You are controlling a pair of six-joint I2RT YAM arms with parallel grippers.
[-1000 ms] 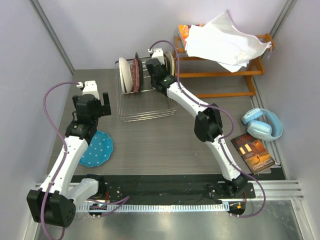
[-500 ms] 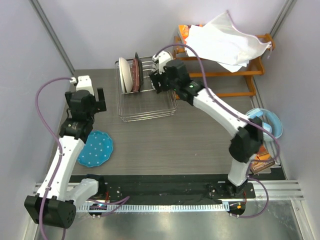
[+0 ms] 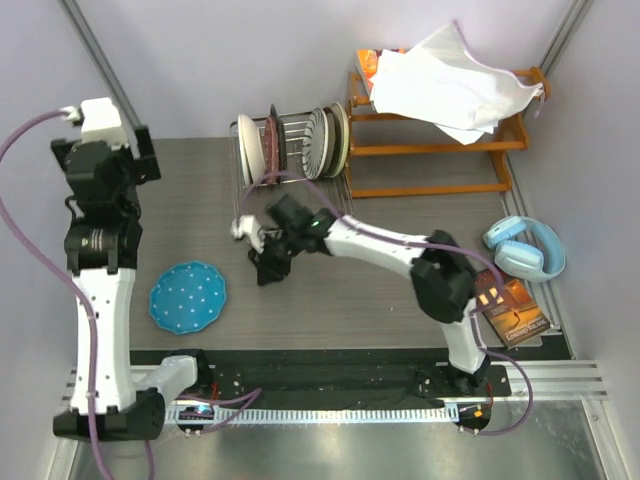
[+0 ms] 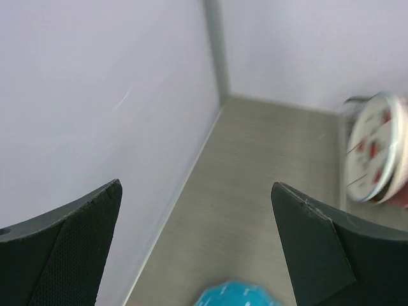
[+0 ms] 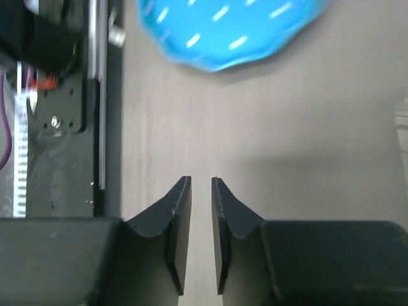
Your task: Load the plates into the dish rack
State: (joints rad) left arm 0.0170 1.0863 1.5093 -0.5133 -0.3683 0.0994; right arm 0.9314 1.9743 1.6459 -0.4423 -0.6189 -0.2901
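Top external view: the dish rack (image 3: pixel 322 195) sits at the back of the desk (image 3: pixel 340 305), left of an orange wooden shelf (image 3: pixel 440 152) draped with a white sheet (image 3: pixel 450 80). Several plates stand on edge in the rack. A pale plate (image 3: pixel 247 150) is at its left end, a red-rimmed plate (image 3: pixel 270 148) is just beside that, and a striped plate (image 3: pixel 318 140) stands further right, apart from the pair. The blue plate (image 3: pixel 188 298) with white dots lies flat on the desk near the front left, well apart from the rack.

The right arm reaches leftward across the front of the rack. The right pincer (image 3: pixel 265 270) points down toward bare desk between the rack and the blue plate, touching neither. In the right wrist view its fingers (image 5: pixel 175 217) stand nearly together with a slim gap and nothing in it, and the blue plate's scalloped edge shows blurred at the top.

The left arm stands tall by the left wall. In the left wrist view the left pincer (image 4: pixel 196 185) is spread wide and empty. A sliver of the blue plate shows at the bottom edge, and the pale plate, blurred, with red marks on its face, shows at the right edge.

Blue headphones (image 3: pixel 525 248) and a book (image 3: pixel 510 305) lie at the desk's right side.
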